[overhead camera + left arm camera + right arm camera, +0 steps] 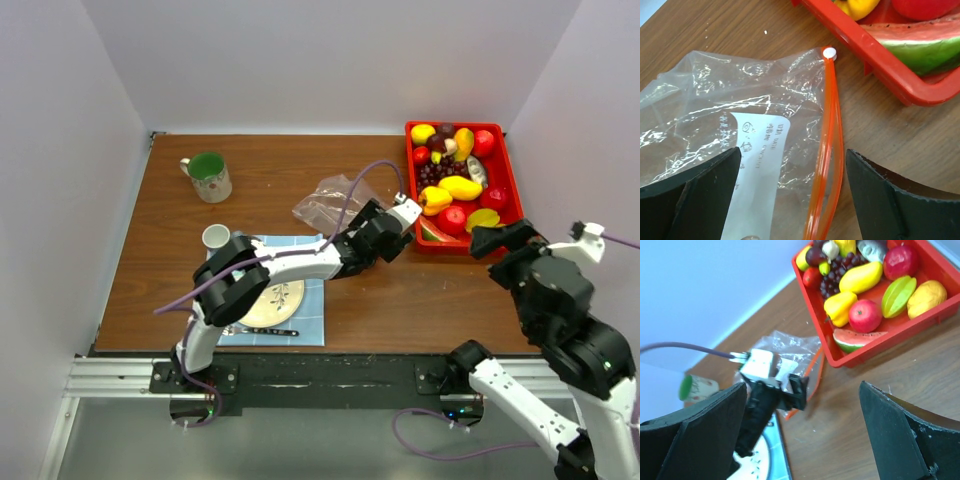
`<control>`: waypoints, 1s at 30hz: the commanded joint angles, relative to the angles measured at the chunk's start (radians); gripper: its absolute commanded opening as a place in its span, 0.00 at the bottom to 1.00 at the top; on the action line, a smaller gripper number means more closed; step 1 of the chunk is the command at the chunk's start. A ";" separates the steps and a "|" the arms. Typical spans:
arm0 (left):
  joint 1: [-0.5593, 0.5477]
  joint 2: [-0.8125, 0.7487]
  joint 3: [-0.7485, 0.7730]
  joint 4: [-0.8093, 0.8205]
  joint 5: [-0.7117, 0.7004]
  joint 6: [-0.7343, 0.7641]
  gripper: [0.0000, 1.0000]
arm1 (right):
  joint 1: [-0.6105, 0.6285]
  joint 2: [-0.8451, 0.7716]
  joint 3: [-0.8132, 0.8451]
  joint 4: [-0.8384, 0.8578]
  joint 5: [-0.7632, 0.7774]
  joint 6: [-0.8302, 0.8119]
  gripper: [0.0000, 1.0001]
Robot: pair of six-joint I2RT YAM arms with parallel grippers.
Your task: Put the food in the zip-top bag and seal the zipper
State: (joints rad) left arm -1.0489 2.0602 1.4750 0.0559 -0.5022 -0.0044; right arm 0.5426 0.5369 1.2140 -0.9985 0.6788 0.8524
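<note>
The zip-top bag (325, 205) lies flat and crinkled on the wooden table, left of the red tray (455, 124). Its zipper (832, 150) is an orange-red strip, slightly parted, with a white tab at its far end (829, 53). My left gripper (792, 162) is open and hovers low over the bag's mouth, its jaws on either side of the zipper; it also shows in the top view (372, 232). The food (455, 180) sits in the tray: yellow, red and orange pieces, purple grapes (840, 270) and a watermelon slice (920, 45). My right gripper (497, 240) is open and empty, raised near the tray's front edge.
A green mug (208, 176) stands at the back left. A small white cup (216, 237) and a plate (272, 303) with a utensil (262, 330) sit on a blue cloth under the left arm. White walls enclose the table on three sides.
</note>
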 commanded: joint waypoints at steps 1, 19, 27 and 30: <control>-0.026 0.051 0.057 0.032 -0.116 0.072 0.91 | -0.003 0.011 0.025 -0.058 0.019 0.025 0.99; 0.015 -0.040 0.120 -0.057 -0.225 -0.059 0.00 | -0.003 0.080 -0.149 0.125 -0.111 -0.007 0.98; 0.207 -0.262 0.044 -0.163 0.106 -0.276 0.00 | -0.003 0.282 -0.226 0.342 -0.245 -0.075 0.96; 0.257 -0.276 0.039 -0.177 0.189 -0.319 0.00 | -0.001 0.414 -0.206 0.445 -0.291 -0.110 0.96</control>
State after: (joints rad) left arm -0.8265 1.8145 1.5307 -0.0845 -0.4782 -0.2008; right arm 0.5419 0.8291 0.9924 -0.7406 0.4706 0.8005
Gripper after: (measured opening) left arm 0.021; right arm 0.966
